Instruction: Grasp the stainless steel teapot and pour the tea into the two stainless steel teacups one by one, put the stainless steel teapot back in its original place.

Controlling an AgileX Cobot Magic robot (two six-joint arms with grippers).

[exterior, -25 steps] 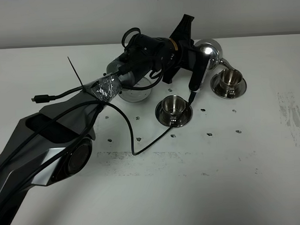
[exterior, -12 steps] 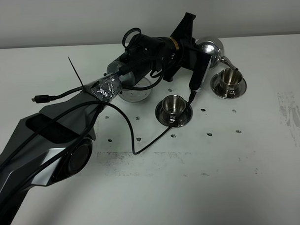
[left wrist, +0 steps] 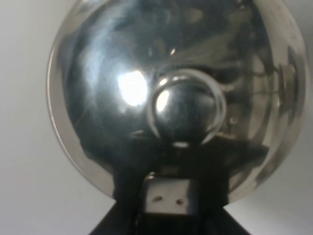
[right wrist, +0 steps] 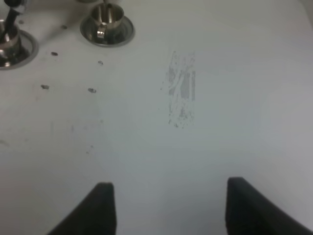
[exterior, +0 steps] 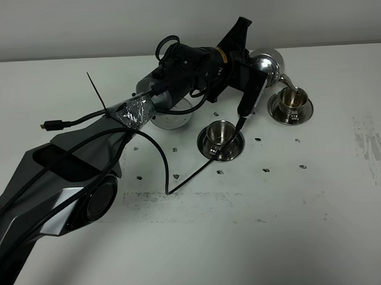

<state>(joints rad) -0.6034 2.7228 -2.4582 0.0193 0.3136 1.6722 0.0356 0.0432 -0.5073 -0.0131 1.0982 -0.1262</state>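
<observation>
Teapot (exterior: pixel 267 65) pour, front to back — your right gripper (right wrist: pixel 168 191) hangs over the table (right wrist: pixel 220 122), jaws apart; the nearer teacup (exterior: pixel 220 138) sits toward the table's middle; near the far edge your left gripper (exterior: pixel 252 74) is clamped on the teapot, spout (exterior: pixel 290 83) over the farther teacup (exterior: pixel 290 104). Tilt slowly — keep the spout inside that rim.

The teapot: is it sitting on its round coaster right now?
No, the teapot is tilted over the far teacup, off the coaster.
</observation>
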